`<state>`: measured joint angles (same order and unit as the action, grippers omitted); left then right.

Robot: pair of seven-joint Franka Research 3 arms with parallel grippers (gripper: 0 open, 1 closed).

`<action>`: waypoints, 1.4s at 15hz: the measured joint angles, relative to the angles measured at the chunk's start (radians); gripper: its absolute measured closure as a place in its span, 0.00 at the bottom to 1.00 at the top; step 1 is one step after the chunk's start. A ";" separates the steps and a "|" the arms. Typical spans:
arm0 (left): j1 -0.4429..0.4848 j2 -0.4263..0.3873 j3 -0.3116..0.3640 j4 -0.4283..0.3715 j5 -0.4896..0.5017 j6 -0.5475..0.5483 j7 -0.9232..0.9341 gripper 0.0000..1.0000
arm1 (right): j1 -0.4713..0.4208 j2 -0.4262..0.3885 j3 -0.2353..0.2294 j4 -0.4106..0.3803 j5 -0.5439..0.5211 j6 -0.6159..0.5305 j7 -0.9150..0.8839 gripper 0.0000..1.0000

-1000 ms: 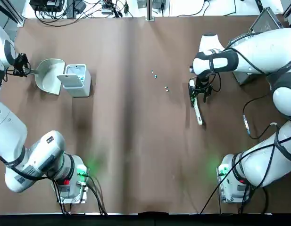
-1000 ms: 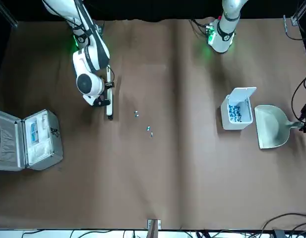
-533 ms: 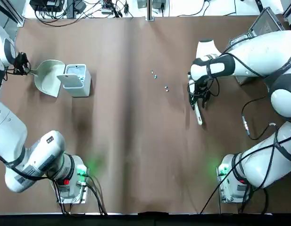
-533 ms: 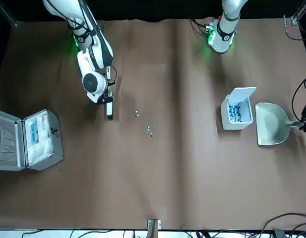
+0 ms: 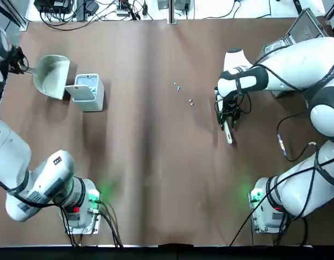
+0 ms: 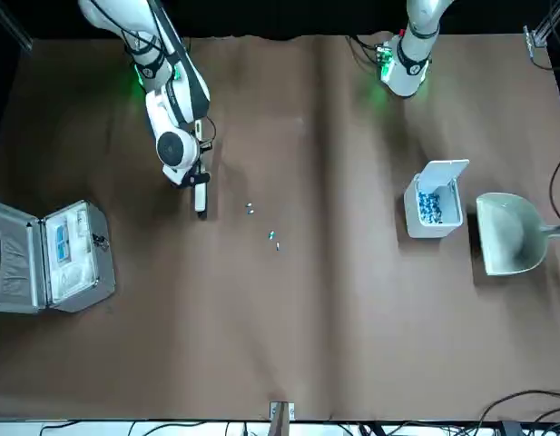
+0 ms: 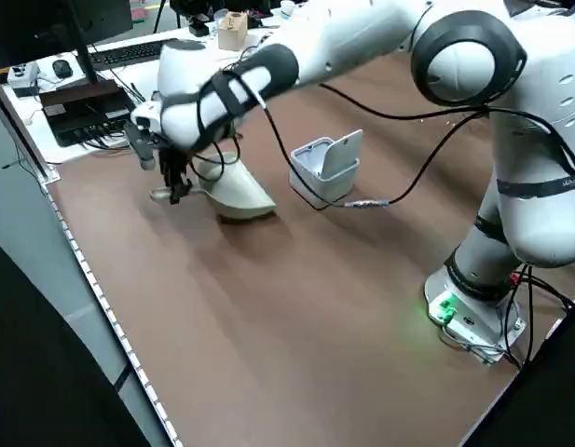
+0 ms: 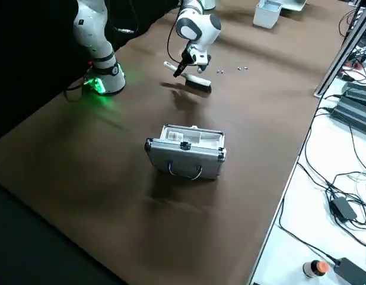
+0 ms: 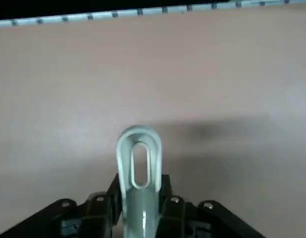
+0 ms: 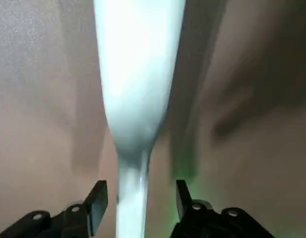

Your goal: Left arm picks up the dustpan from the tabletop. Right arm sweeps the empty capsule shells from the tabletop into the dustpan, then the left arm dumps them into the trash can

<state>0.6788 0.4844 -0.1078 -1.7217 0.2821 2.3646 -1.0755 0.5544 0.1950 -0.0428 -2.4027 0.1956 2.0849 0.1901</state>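
Over at far left, pinching the dustpan (image 5: 52, 77) by its handle in the left pincer (image 9: 141, 183), with black fingers pressed against both sides. Reaching inward from that grip with the pan, held just beside the bin (image 5: 89, 93) on its outer side. Casting a shadow on the desk (image 6: 352, 336), too, and looking lifted clear of it.

Moving right, to the bin: standing upright with its lid (image 6: 445, 173) open and blue-and-white capsules (image 6: 429, 209) inside. Next, across to the shells (image 5: 191, 102): lying loose on the desk in a small scatter, well apart from the dustpan, between the bin and the right pincer (image 10: 142, 198). Spread wide, that one, straddling the handle of the brush (image 5: 228, 131) with gaps showing on both sides. Finally, out at far right, to the silver case (image 6: 75, 250): sitting open on the desk.
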 joint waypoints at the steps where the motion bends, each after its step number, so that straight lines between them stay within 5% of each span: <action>1: 0.000 -0.012 -0.014 0.033 -0.004 -0.063 0.000 0.67 | 0.003 0.000 0.000 0.000 0.000 0.000 0.001 0.41; 5: -0.001 -0.061 -0.083 0.132 -0.015 -0.251 0.000 0.67 | 0.013 0.000 0.000 0.000 0.000 -0.001 0.002 0.50; 11: -0.001 -0.183 -0.188 0.160 -0.019 -0.460 -0.020 0.67 | 0.015 -0.004 0.000 0.000 0.000 -0.001 0.003 0.46; 14: -0.003 -0.243 -0.324 0.160 -0.020 -0.605 -0.172 0.67 | 0.015 -0.053 -0.002 0.000 0.001 0.001 0.003 0.44; 21: -0.011 -0.248 -0.482 0.085 -0.020 -0.655 -0.426 0.67 | 0.015 -0.184 -0.005 -0.070 0.001 0.066 0.004 0.44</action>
<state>0.6676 0.2366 -0.5901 -1.6367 0.2625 1.7096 -1.5017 0.5698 0.0112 -0.0483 -2.4725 0.1963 2.1504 0.1942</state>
